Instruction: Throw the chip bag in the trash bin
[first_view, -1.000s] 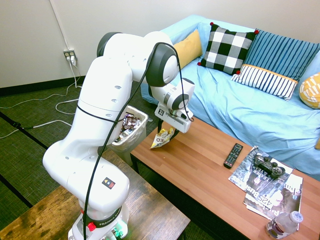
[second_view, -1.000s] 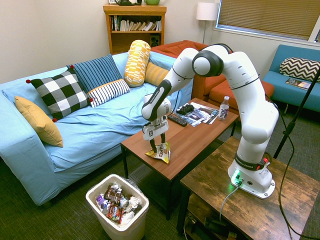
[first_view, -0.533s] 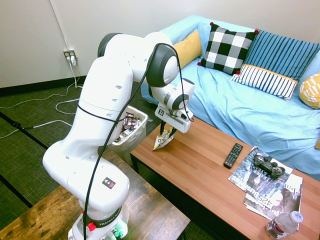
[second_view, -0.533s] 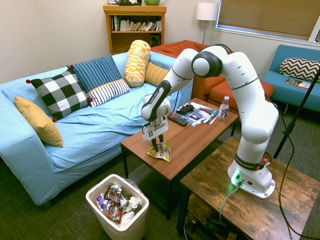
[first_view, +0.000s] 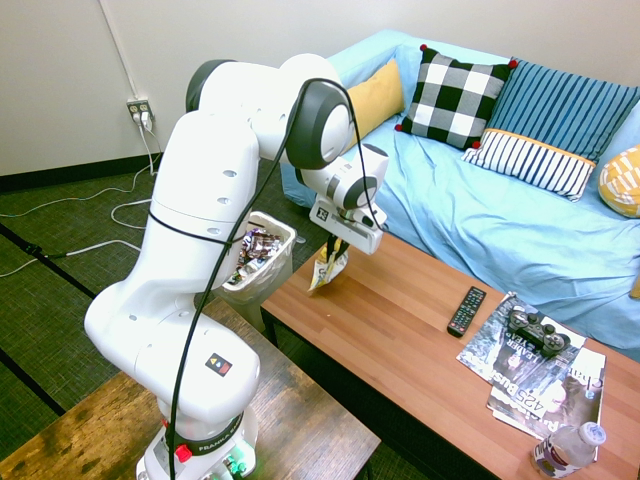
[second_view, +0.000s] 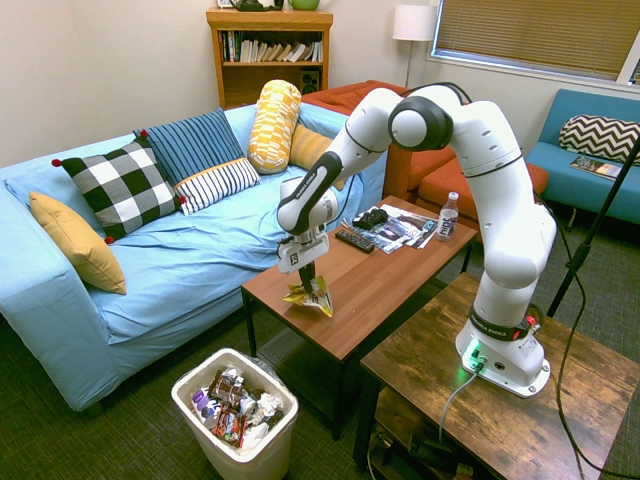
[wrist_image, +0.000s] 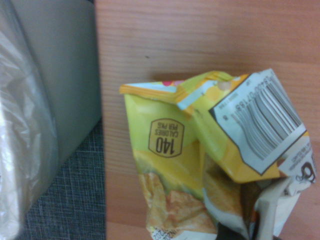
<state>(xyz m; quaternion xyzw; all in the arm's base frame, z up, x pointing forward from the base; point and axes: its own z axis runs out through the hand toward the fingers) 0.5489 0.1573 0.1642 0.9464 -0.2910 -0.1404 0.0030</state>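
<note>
In the second exterior view the trash bin (second_view: 237, 415) stands nearest, on the carpet, off-white with a clear liner and heaped with crumpled wrappers (second_view: 232, 401). Just beyond it runs the reddish wooden bench (second_view: 385, 282). Above the bench's near-left corner the hand (second_view: 304, 285) points steeply down, its fingers pinching the top of the chip bag (second_view: 308, 294). The bag hangs crumpled and yellow, its lower edge at or just above the bench top; contact cannot be told. In the wrist view the bag (wrist_image: 200, 165) shows a barcode and a calorie badge, with the bench edge and the bin's liner beside it. Farther along the bench lie a remote (second_view: 354, 240), magazines (second_view: 398, 229) with a game controller (second_view: 371, 217) on them, and a water bottle (second_view: 448, 217). Behind stands the blue sofa (second_view: 150, 260) with its cushions.
</note>
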